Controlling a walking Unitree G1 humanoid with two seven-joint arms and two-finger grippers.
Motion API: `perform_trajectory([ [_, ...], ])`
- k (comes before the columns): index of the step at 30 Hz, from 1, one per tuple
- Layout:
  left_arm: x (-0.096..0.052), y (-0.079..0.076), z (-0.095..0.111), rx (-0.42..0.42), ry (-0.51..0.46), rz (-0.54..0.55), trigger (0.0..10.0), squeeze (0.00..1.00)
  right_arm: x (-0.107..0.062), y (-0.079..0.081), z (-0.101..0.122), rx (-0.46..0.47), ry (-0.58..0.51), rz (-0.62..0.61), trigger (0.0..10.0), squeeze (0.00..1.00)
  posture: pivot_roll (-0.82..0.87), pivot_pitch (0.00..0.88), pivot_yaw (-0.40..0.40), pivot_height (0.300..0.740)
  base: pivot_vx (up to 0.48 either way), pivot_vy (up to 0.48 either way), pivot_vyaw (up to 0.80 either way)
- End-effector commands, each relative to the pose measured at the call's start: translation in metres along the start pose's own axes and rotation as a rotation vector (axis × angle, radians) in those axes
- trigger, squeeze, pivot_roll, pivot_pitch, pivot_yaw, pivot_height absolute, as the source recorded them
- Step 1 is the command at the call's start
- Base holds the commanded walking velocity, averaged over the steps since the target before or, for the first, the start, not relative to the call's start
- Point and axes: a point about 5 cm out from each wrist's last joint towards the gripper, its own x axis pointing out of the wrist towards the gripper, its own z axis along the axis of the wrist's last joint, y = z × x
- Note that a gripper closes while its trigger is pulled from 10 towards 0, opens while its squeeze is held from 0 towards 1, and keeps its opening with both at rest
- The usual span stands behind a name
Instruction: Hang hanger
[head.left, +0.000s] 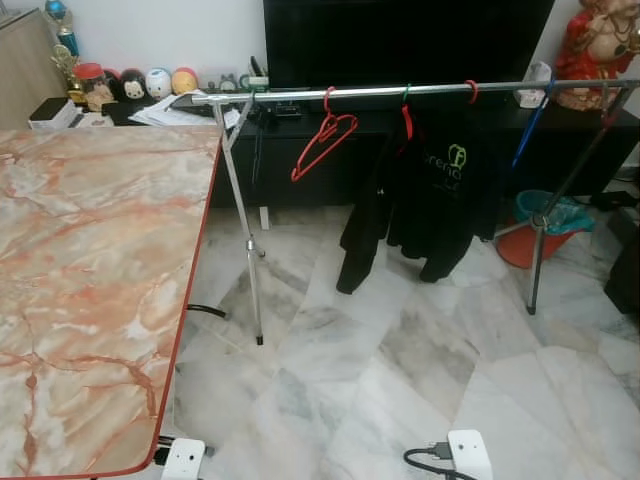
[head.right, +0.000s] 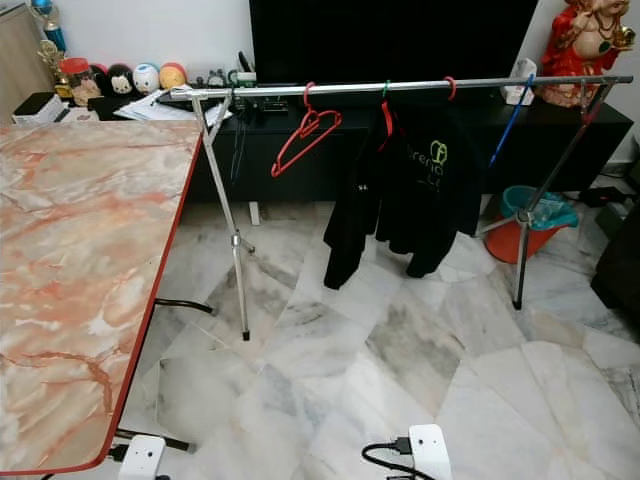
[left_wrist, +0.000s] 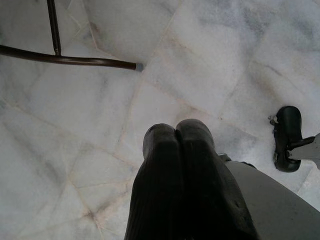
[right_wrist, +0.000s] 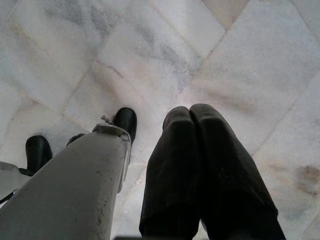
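Note:
A red hanger (head.left: 322, 143) hangs empty and tilted on the silver clothes rail (head.left: 400, 91), left of the middle. To its right a black jacket (head.left: 432, 195) hangs on a green-hooked hanger (head.left: 406, 120), and another red hook (head.left: 471, 90) sits further along the rail. In the left wrist view my left gripper (left_wrist: 176, 134) hangs shut with nothing in it, pointing down at the marble floor. My right gripper (right_wrist: 190, 116) is likewise shut and empty above the floor in the right wrist view.
A marble-patterned table (head.left: 90, 290) with a red edge stands at the left. The rail's legs (head.left: 243, 240) stand on the tiled floor. Behind are a dark TV cabinet (head.left: 400, 150), an orange bucket (head.left: 535, 230) and a red figure (head.left: 600, 50). My own feet (head.left: 470, 455) show below.

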Motion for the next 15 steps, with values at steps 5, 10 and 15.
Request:
perform_trajectory([
  [5,-0.0002,0.0002,-0.0021,0.003,0.015,0.001,10.0,0.0,0.0001,-0.0017,0.0012,-0.002,0.0,-0.007,10.0,0.0,0.01,0.005,-0.022,0.74,0.0,0.0,0.0],
  [10,-0.0002,0.0002,-0.0021,0.003,0.015,0.001,10.0,0.0,0.0001,-0.0017,0.0012,-0.002,0.0,-0.007,10.0,0.0,0.01,0.005,-0.022,0.74,0.0,0.0,0.0],
  [15,0.0015,-0.0039,0.0026,0.043,0.013,-0.022,10.0,0.0,-0.0013,-0.0038,-0.0014,0.069,-0.043,0.016,10.0,0.0,0.01,0.002,-0.02,0.74,0.0,0.0,0.0],
])
